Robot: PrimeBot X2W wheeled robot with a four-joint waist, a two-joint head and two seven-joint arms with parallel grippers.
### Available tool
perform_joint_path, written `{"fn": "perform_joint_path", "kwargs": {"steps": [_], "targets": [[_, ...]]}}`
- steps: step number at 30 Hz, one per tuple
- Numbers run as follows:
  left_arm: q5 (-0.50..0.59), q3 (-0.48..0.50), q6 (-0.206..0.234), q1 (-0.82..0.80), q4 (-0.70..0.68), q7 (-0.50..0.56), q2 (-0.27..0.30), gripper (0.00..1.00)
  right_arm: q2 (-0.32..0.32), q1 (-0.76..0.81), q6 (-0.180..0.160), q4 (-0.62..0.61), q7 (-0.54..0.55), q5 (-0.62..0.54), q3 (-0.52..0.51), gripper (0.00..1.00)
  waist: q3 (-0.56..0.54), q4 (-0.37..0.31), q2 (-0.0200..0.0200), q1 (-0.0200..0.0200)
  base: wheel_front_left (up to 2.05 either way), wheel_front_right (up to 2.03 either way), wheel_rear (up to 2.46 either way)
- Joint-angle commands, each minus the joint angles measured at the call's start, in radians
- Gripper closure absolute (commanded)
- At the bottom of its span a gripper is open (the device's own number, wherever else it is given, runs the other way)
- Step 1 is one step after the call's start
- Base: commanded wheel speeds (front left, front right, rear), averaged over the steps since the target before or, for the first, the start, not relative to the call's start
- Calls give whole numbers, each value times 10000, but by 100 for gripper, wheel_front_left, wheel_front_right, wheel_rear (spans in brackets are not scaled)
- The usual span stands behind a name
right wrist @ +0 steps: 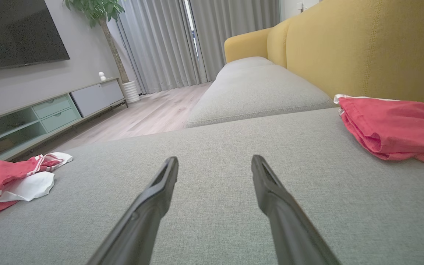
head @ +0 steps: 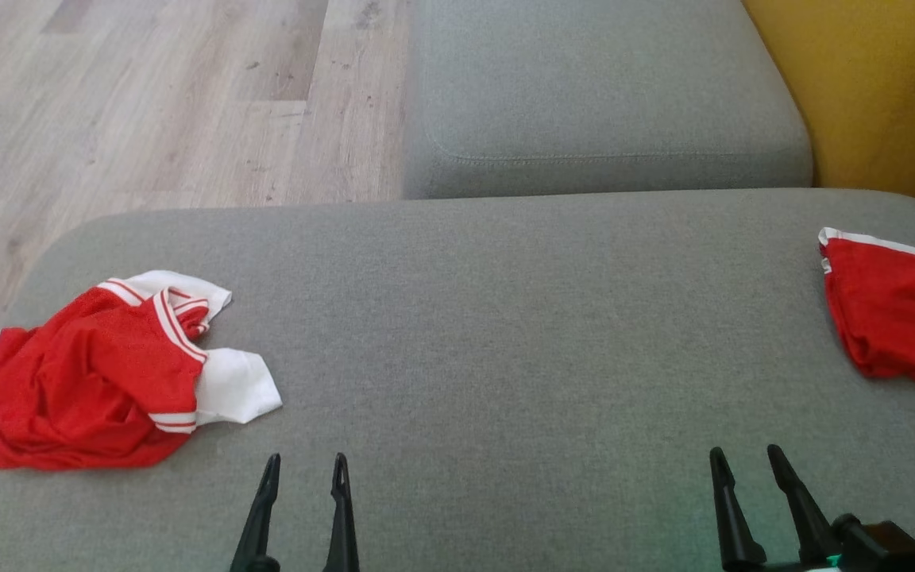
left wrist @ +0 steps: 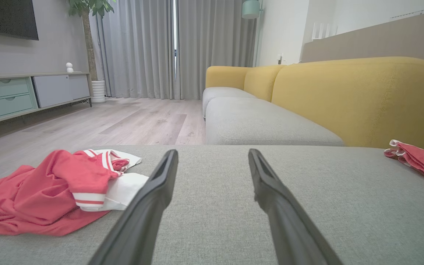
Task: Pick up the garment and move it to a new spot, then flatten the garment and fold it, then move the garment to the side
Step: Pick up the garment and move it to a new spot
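Pickup looks to be the step in hand: the crumpled red-and-white jersey point(head: 92, 373) lies heaped at the left end of the grey seat cushion point(head: 505, 318), untouched. The left gripper point(head: 306, 461) is at the cushion's near edge, left of its middle, fingers spread wide with nothing between them. The right gripper point(head: 745, 451) is at the same edge toward the cushion's right end, equally wide and empty. A second red garment point(head: 894, 318), apparently folded, rests on the cushion's right end and is probably best left alone.

The left arm is the nearer one, so it seems the natural choice. I would aim for a raised ridge, such as the striped band on top of the heap, not the flat red cloth lying against the cushion. Come down with the fingers wide, press lightly into the cushion, and close on a thick fold so several layers are caught. Lift until the trailing cloth clears, then carry it to the cushion's bare middle, where there is room to spread it.
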Motion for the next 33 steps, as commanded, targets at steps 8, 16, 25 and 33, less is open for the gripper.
{"fn": "perform_joint_path", "kwargs": {"steps": [8, 16, 25, 33], "targets": [[168, 528, -69, -240, -172, -53, -49, 0, 40, -223, -7, -327, -110, -92, 47, 0, -170, 159, 0, 0, 0, 0, 0], [203, 594, -80, -320, -179, -53, -49, 0, 76, -83, -7, -394, -110, -104, 167, 0, -7, 1249, 0, 0, 0, 0, 0], [339, 747, -48, -443, -288, -53, -49, 0, 130, -201, -7, -409, -110, -35, 310, 0, 415, 3556, 0, 0, 0, 0, 0], [236, 1335, 319, -327, -732, -53, -49, 0, -15, -597, -7, -296, -110, -64, 548, 0, 906, 4268, 0, 0, 0, 0, 0]]}}
